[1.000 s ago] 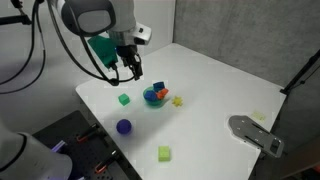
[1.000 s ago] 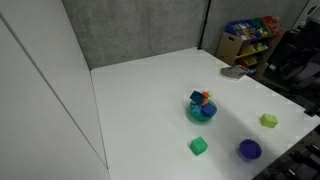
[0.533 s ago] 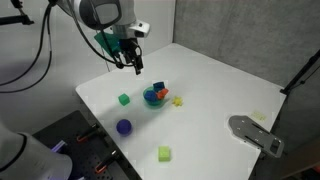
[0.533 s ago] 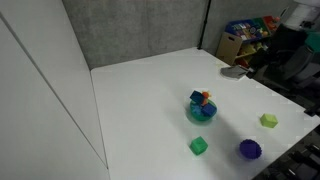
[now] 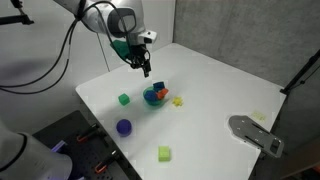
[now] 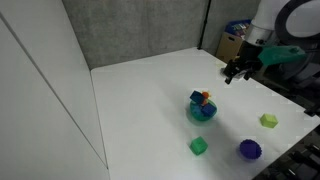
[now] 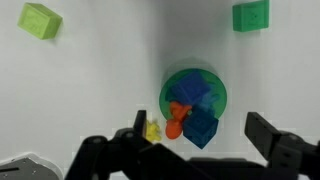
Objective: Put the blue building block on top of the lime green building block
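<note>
The blue building block is a solid-blue cube at the near rim of a green-and-teal bowl, next to an orange piece. The bowl shows in both exterior views. The lime green building block lies apart on the white table, also seen in both exterior views. My gripper is open and empty, hanging high over the table, well clear of the bowl and the blue block. In both exterior views the gripper is well above the table.
A darker green cube and a blue-purple cup lie on the table. A small yellow piece sits beside the bowl. A grey object lies at the table's edge.
The arm has moved across the table toward the bowl and has come into the exterior view where it was only at the edge before. The objects have not moved.
</note>
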Robot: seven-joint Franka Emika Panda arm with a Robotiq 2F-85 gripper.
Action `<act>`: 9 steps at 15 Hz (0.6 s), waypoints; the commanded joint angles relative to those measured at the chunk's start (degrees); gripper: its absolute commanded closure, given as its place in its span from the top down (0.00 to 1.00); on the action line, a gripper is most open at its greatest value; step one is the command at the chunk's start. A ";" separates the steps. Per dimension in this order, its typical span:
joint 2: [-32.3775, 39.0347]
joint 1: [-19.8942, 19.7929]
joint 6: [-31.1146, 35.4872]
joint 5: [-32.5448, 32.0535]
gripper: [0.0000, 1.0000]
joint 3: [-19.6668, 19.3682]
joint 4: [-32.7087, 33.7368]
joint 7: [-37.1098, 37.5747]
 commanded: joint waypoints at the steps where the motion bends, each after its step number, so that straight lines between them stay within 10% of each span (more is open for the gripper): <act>1: 6.98 1.75 1.22 -3.44 1.00 -1.20 5.34 3.70; 9: 19.27 5.83 3.75 -4.32 1.00 -4.96 11.43 3.50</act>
